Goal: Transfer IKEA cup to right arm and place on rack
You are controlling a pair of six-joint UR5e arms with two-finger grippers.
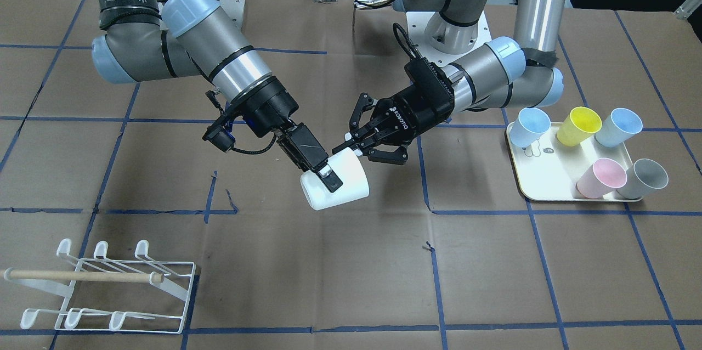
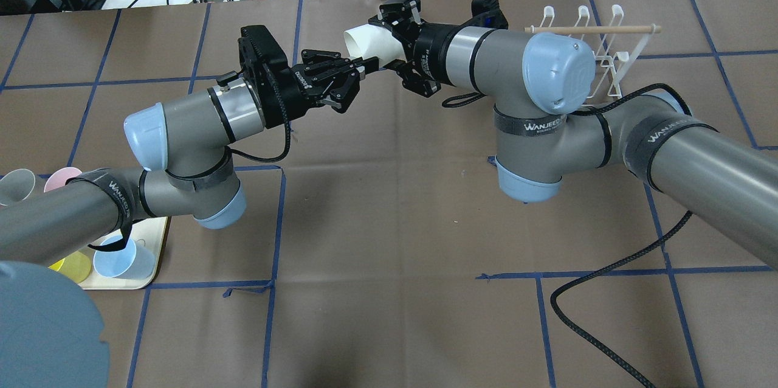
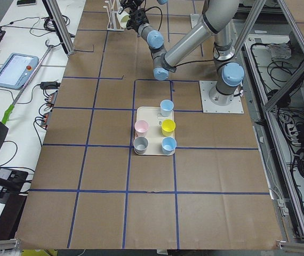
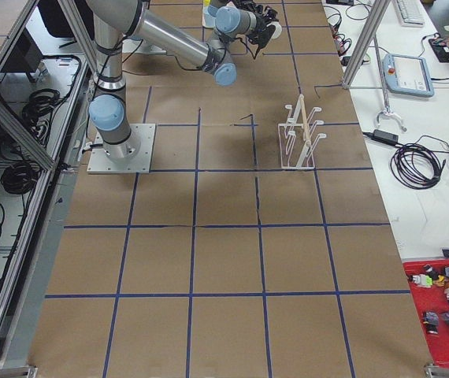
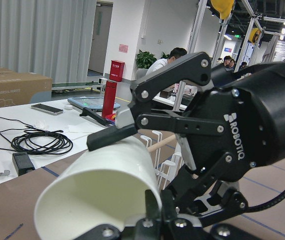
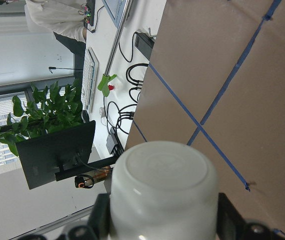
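The white IKEA cup [image 1: 343,191] hangs tilted above the table's middle, mouth toward the left arm. My right gripper [image 1: 330,182], with black block fingers, is shut across the cup's body; in the right wrist view the cup [image 6: 162,190] sits between its two fingers. My left ROBOTIQ gripper [image 1: 343,143] is closed, and its fingers pinch the cup's rim [image 5: 97,195]. The white wire rack [image 1: 109,289] with its wooden dowel stands apart from both grippers, at the table's corner on my right [image 2: 602,50].
A cream tray [image 1: 540,185] on my left holds several coloured cups: blue [image 1: 532,126], yellow [image 1: 578,125], pink [image 1: 601,177], grey [image 1: 643,179]. A black cable [image 2: 608,297] hangs in a loop from my right arm.
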